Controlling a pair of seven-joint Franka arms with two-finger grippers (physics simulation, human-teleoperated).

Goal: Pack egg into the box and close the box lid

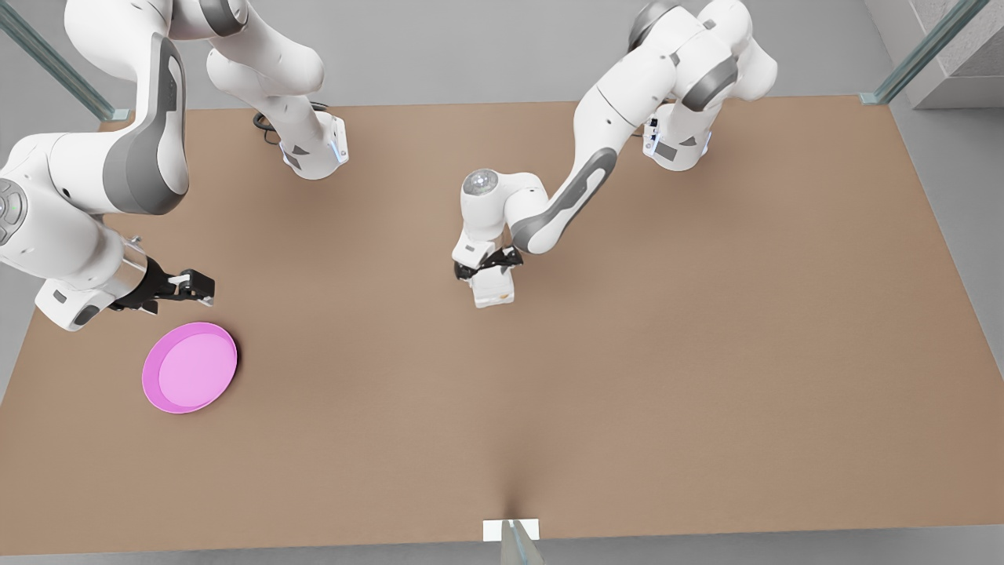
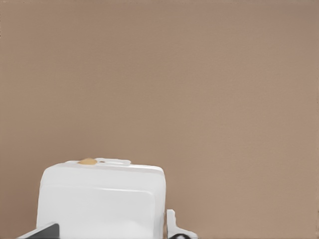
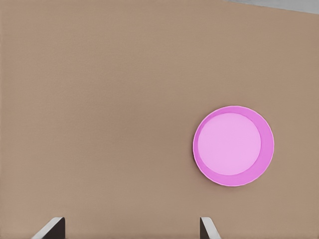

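The white box [image 1: 496, 295] sits mid-table, directly under my left gripper [image 1: 488, 271]. In the left wrist view the box lid [image 2: 99, 204] rises close in front of the camera, its recessed panel facing me. The tan egg [image 2: 88, 161] peeks over the lid's far edge. One dark fingertip [image 2: 46, 231] shows beside the lid, and the fingers stand apart on either side of it, not clamped on it. My right gripper [image 1: 205, 289] hovers open at the front view's left, just above the pink plate [image 1: 189, 367], with nothing between its fingers [image 3: 52, 229].
The pink plate [image 3: 233, 146] lies bare on the brown table [image 1: 667, 353]. Both arm bases stand at the table's far edge. A small white marker [image 1: 511, 530] sits at the near edge.
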